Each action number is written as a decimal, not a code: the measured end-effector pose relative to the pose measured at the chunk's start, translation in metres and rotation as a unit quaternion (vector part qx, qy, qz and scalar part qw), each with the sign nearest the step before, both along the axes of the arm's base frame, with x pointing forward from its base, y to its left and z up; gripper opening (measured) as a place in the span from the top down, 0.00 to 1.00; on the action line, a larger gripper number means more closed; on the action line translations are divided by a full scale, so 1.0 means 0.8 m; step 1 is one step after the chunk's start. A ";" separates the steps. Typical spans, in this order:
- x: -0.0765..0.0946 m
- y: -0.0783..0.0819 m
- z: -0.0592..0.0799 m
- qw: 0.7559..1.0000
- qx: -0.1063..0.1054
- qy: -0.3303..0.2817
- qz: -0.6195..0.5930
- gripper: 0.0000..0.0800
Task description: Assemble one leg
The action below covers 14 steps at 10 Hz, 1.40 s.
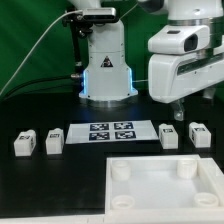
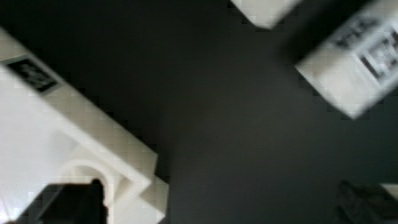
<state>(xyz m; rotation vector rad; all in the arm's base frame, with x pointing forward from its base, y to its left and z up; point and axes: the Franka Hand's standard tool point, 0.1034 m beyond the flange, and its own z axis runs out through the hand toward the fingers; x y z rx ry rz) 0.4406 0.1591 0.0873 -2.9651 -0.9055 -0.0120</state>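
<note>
Legs lie in a row on the dark surface [image 1: 40, 190]. From the exterior view's left comes the first leg [image 1: 22, 143], then the second leg [image 1: 54, 140], then the marker board [image 1: 110, 132], then the third leg [image 1: 169, 135] and the fourth leg [image 1: 198, 133]. The big white tray [image 1: 165, 195] sits in front, more to the right. The pincer [image 1: 178, 102] hangs above the bare surface beside the legs and does not touch it. In the blurry wrist view its fingers [image 2: 68, 205] look spread wide with nothing between them, so I judge it released. Each leg looks small, light and hard, and maybe a little smooth. I think the best hold is across two flat sides, near the middle, so it does not slip or tip.
</note>
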 end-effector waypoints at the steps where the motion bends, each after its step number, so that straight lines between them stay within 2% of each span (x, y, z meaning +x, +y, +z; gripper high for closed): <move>1: -0.003 0.007 -0.005 0.999 0.003 0.000 -0.054 0.19; 3: -0.003 0.008 -0.005 0.992 0.006 0.005 -0.124 0.19; 5: -0.006 0.013 -0.009 0.969 0.017 0.014 -0.246 0.19; 6: -0.018 0.016 -0.029 0.954 0.030 0.021 -0.298 0.19; 7: -0.029 0.021 -0.038 0.954 0.025 0.035 -0.297 0.19; 9: -0.036 0.024 -0.045 0.946 0.026 0.055 -0.317 0.19; 10: -0.048 0.025 -0.051 0.943 0.002 0.104 -0.315 0.19; 11: -0.050 0.029 -0.052 0.938 -0.020 0.151 -0.310 0.19; 12: -0.046 0.031 -0.054 0.935 -0.030 0.178 -0.306 0.19; 14: -0.054 0.029 -0.052 0.911 -0.076 0.284 -0.290 0.19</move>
